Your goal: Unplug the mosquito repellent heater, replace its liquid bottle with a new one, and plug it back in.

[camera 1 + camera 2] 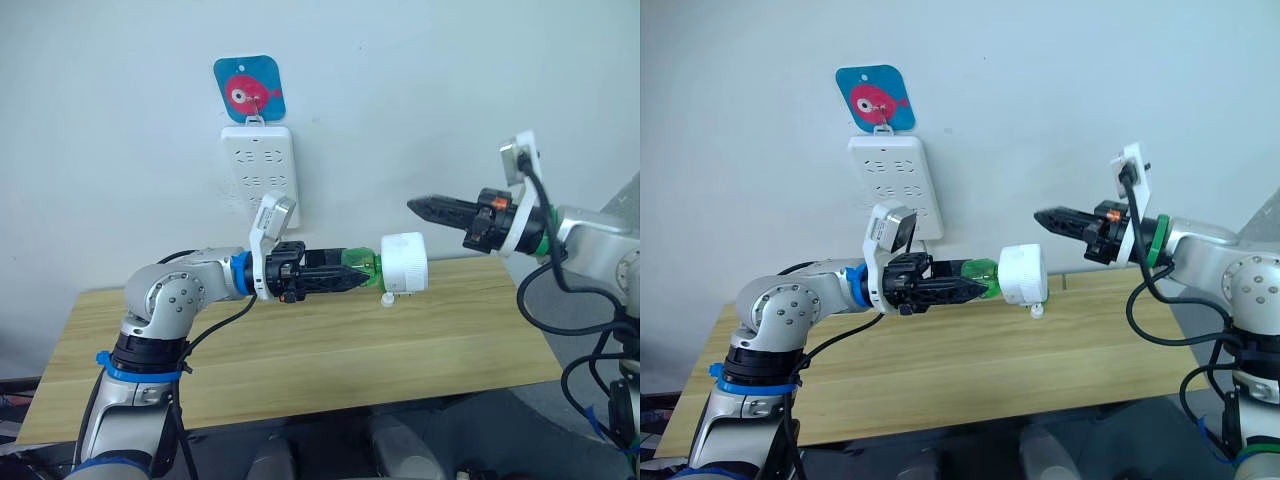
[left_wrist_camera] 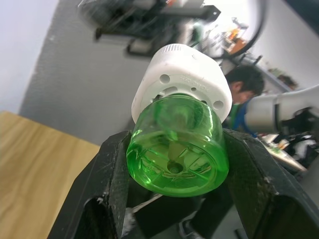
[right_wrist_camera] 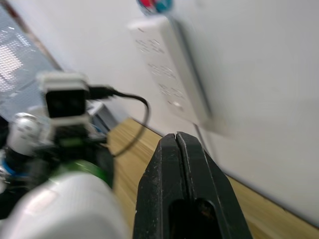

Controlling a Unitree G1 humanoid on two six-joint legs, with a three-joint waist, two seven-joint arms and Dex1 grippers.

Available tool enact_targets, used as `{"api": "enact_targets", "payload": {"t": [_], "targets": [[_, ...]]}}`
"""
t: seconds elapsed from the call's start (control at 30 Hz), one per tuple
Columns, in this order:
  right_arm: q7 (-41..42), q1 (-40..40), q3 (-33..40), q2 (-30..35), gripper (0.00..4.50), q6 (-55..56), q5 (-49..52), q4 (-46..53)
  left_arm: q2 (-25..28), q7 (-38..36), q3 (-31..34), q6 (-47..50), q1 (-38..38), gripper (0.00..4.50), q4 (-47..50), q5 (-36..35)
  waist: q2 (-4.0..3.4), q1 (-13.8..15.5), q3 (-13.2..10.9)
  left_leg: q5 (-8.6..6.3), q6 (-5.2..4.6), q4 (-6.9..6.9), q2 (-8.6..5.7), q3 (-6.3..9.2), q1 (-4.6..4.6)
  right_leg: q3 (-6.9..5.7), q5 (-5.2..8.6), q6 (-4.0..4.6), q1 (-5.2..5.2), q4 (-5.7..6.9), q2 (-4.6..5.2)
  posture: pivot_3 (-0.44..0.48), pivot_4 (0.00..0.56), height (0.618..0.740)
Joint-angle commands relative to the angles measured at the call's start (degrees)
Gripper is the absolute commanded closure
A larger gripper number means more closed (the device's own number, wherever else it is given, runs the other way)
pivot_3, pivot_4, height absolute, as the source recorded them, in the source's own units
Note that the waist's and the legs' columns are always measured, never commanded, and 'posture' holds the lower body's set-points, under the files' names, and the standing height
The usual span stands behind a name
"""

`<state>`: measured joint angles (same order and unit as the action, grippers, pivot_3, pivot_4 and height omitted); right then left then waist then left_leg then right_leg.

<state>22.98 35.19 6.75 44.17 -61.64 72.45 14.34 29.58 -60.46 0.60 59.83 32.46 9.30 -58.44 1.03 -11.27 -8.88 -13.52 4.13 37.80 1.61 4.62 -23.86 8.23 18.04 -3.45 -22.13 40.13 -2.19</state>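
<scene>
- Unplugged already: mosquito repellent heater (image 1: 404,263) held in mid-air above the wooden surface (image 1: 300,350), green bottle (image 1: 362,268) screwed in, left gripper (image 1: 350,280) fingers clamped on that bottle.
- Right gripper (image 1: 420,207) just beyond, fingers pressed together, empty.
- Farther back, power strip (image 1: 259,170) on wall; bottle swap and replugging probably left.

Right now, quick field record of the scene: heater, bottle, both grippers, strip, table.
heater: mosquito repellent heater unplugged, held in the air above the table, green bottle screwed into it
bottle: green bottle clamped between the left gripper's fingers
left gripper: left gripper shut on the green bottle
right gripper: right gripper shut, holding nothing, in the air up and to the right of the heater, apart from it
strip: white power strip on the wall, nothing plugged in
table: wooden table, small white piece lying below the heater
</scene>
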Motion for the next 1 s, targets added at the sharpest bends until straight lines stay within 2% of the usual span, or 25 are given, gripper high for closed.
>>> {"api": "enact_targets", "payload": {"t": [0.03,0.3,0.5,1.0], "targets": [[3.3,-0.2,-0.1,0.4,4.5,-0.5,-1.2,3.3,0.2,0.5,1.9,1.0,0.8,2.1,2.1,-2.7,0.0,0.0,0.0,0.0,0.0,0.0,0.0,0.0,0.0,0.0,0.0,0.0,0.0,0.0,0.0,-0.215,0.085,0.74],[6.6,-2.2,0.1,2.9,4.5,-7.5,3.8,8.0,-1.9,3.7,3.5,1.8,1.9,2.1,0.4,-4.7,0.0,0.1,0.0,0.0,0.0,0.01,0.0,0.01,0.0,0.0,0.0,0.0,0.0,0.0,0.0,-0.215,0.085,0.74],[6.9,-2.9,0.4,4.5,4.5,-9.8,9.8,12.2,-3.0,5.4,3.3,-0.6,2.3,2.1,-0.1,-2.4,0.0,0.1,0.0,0.0,0.0,0.01,0.0,0.0,0.0,0.0,0.0,0.0,0.0,0.0,-0.01,-0.215,0.085,0.74],[-1.8,2.3,-0.3,4.3,4.5,-7.1,21.5,9.4,-1.5,0.7,-2.7,-10.3,0.7,2.1,1.0,9.2,0.0,0.0,0.0,0.0,0.0,0.0,0.0,-0.03,-0.01,0.03,0.0,0.0,0.0,-0.02,-0.02,-0.224,0.09,0.74]]}}
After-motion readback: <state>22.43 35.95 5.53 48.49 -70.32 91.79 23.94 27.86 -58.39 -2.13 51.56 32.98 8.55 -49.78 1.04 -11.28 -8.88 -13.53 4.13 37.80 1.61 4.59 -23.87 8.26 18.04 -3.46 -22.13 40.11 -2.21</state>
